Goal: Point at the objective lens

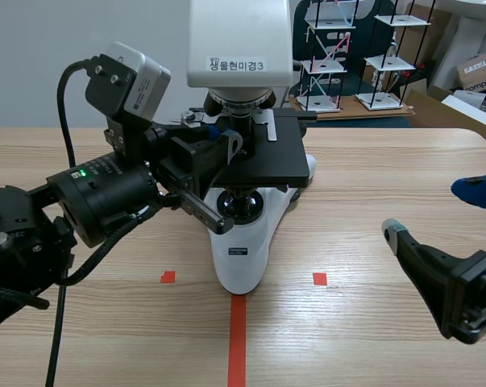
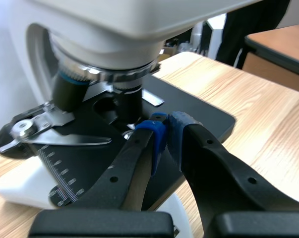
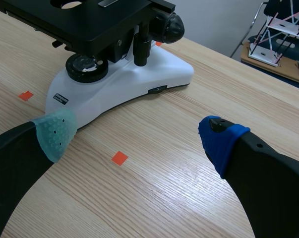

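Observation:
A white microscope (image 1: 241, 48) stands at the table's middle, with a black stage (image 1: 271, 157). Its black objective lens (image 2: 127, 101) hangs from the nosepiece over the stage hole, and a second one with a blue band (image 2: 70, 91) sits beside it. My left gripper (image 2: 164, 133) is shut, blue pads together, tips just above the stage and a short way from the black objective lens (image 1: 241, 113). In the scene view the left gripper (image 1: 229, 143) is at the stage's left edge. My right gripper (image 1: 434, 211) is open and holds nothing, low over the table to the right of the microscope base (image 3: 114, 94).
Orange-red tape marks (image 1: 238, 339) lie near the table's front. Behind the table, white wire racks (image 1: 384, 56) stand on a second surface, with cardboard boxes (image 1: 480, 68) at the far right. The round light lens (image 3: 87, 67) sits in the base under the stage.

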